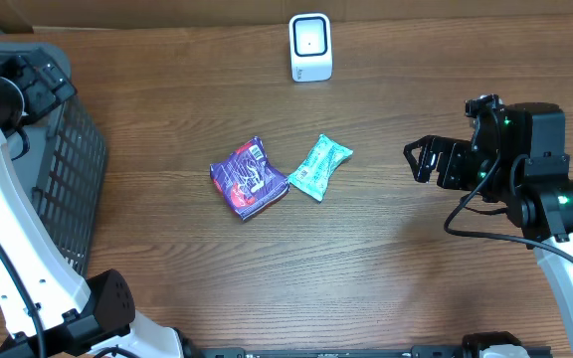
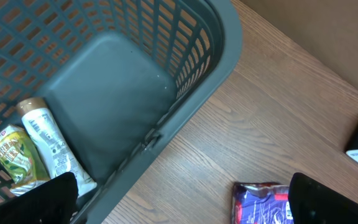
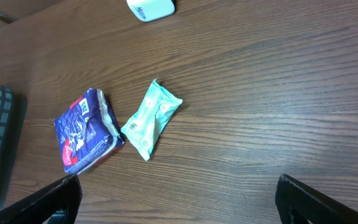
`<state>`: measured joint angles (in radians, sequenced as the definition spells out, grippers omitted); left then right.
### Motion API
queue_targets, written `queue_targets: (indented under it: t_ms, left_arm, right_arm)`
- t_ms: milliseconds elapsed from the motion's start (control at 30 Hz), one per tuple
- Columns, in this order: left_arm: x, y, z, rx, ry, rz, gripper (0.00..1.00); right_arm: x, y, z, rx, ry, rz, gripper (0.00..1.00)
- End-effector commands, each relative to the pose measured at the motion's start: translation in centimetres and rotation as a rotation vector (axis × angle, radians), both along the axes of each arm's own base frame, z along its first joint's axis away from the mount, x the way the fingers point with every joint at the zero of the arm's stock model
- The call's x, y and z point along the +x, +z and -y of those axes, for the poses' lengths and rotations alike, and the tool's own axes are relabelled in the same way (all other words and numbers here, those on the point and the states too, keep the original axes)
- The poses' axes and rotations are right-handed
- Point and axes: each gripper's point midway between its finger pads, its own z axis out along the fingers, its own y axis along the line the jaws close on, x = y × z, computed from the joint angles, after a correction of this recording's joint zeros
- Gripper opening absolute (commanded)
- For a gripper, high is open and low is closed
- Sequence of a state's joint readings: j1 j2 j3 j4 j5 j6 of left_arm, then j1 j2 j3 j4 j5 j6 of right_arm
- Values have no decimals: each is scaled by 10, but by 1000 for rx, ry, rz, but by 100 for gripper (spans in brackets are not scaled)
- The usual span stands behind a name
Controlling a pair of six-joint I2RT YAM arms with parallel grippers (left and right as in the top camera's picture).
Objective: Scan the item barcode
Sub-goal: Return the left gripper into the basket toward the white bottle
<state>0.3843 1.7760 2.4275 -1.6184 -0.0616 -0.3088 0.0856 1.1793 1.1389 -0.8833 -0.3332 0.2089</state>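
A: Where is the thing to be scanned?
B: Two candidates lie mid-table: a purple packet [image 1: 250,178] and a mint-green packet [image 1: 319,167], corner to corner, touching or very nearly. Which one is meant cannot be told. The white scanner [image 1: 310,47] stands well apart, at the table's far edge.
A: And the arms?
B: The right gripper [image 1: 421,159] hovers near the mint-green packet, on the side away from the purple one, jaws wide and holding nothing. The left gripper [image 2: 182,202] hangs by the rim of the grey basket [image 2: 216,56], equally spread and empty.
A: What might go wrong?
B: Closing on one packet could drag its neighbour along, since they crowd each other. The soft wrapping may crumple, and the purple packet's barcode faces up, so the code could reach the scanner creased or turned away.
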Motion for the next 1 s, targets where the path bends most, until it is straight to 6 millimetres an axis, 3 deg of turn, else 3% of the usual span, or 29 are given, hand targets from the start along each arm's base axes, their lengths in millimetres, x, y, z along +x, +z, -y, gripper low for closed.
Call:
queue_targets:
  t_ms: [0,267,467,967]
  left_arm:
    - [2,-7,-7,5,29,-21,100]
    - [11,-32,-11,-27,29,-100,100]
    - [10,-35,-13,-36,42,-111,100]
    - [-25,-42,-60,-88,244,-130,100]
  right_arm:
    - [3,8,-2,0,9,26,100]
    - [3,8,-2,0,9,26,100]
    - [3,8,-2,0,9,26,100]
    - [3,8,-2,1,9,25,100]
